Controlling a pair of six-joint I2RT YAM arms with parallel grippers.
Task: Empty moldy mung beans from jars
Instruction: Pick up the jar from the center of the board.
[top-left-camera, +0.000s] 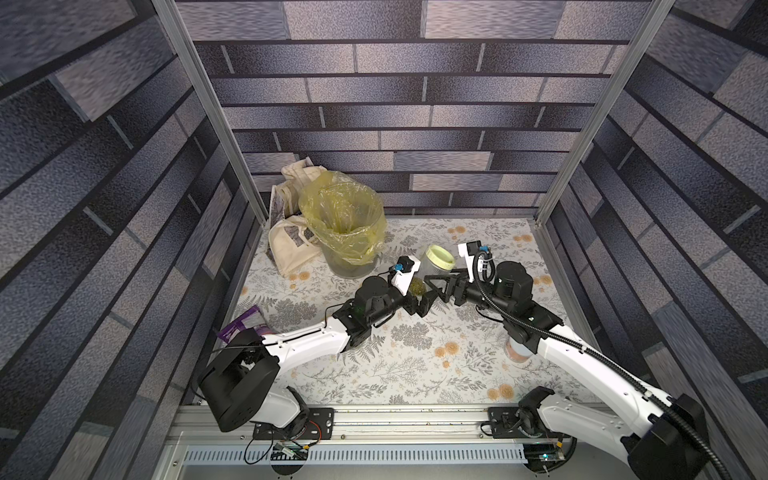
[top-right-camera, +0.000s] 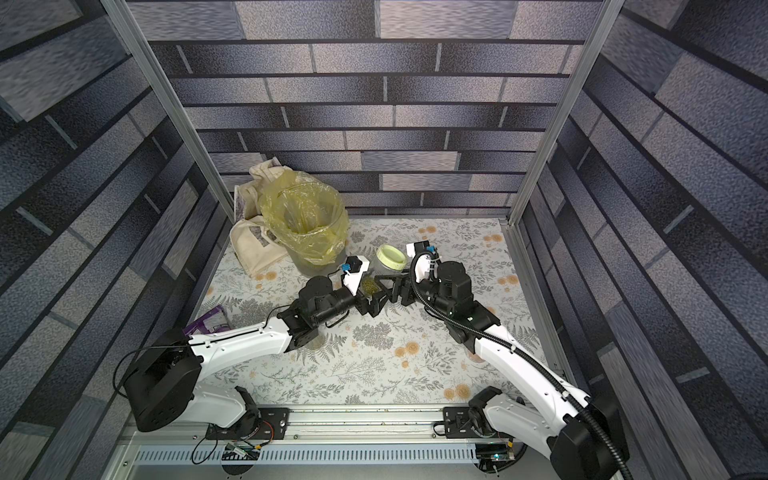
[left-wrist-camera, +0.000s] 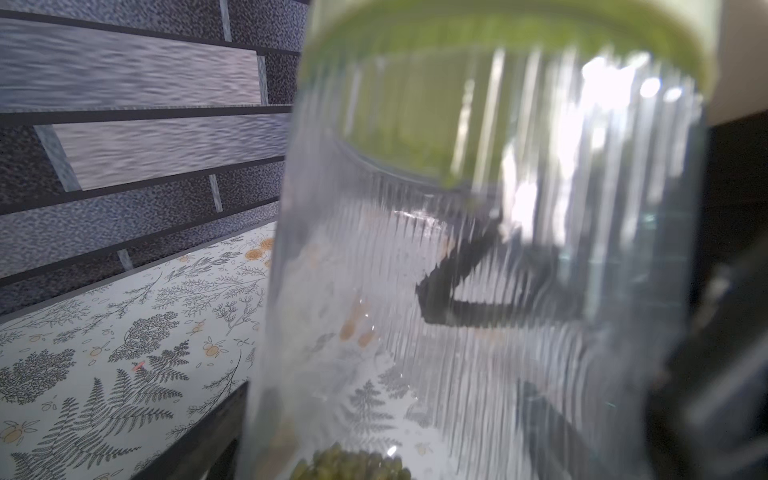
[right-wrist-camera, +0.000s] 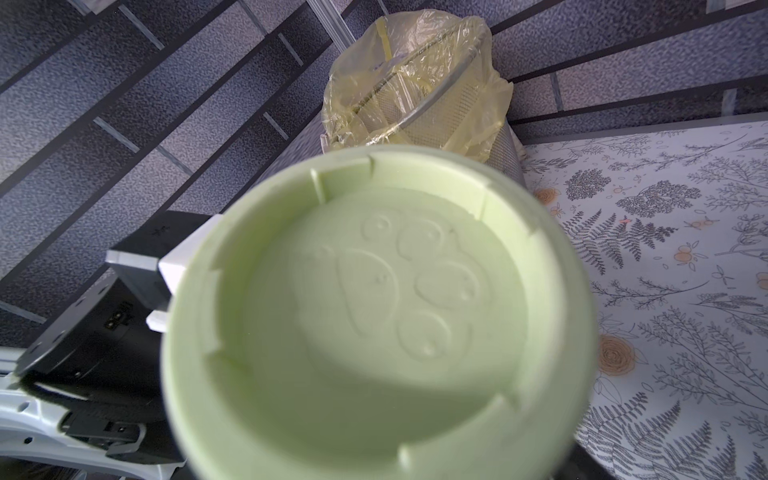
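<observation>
A wide clear jar (top-left-camera: 429, 273) with its pale green lid (top-left-camera: 439, 257) in place is seen near the middle of the floral-patterned surface (top-left-camera: 395, 374), tilted, with the lid end toward the rear wall. It lies between the two arms, just to the right of the grey mesh bin (top-left-camera: 351, 266) lined with a yellow bag (top-left-camera: 340, 220). A small heap of mung beans (top-left-camera: 417, 286) is gathered at the low end of the jar; the rest of it looks empty. Whether the base rests on the surface cannot be told.

The body of the jar below the lid is clamped by the right gripper (top-left-camera: 441, 279), whose fingers (top-left-camera: 433, 286) are pressed against the ribbed wall. In the right wrist view the embossed top of the lid (right-wrist-camera: 365, 316) fills most of the picture.

The left gripper (top-left-camera: 417, 297) is placed at the bean end of the jar. Its fingers (left-wrist-camera: 199, 440) are spread wide on either side of the jar wall (left-wrist-camera: 374, 249); contact with the wall cannot be made out.

A cream cloth tote bag (top-left-camera: 286, 245) is slumped behind and beside the bin. A purple packet (top-left-camera: 241, 324) lies at the left edge of the surface, and a pinkish can (top-left-camera: 517, 353) is partly hidden under the right arm.
</observation>
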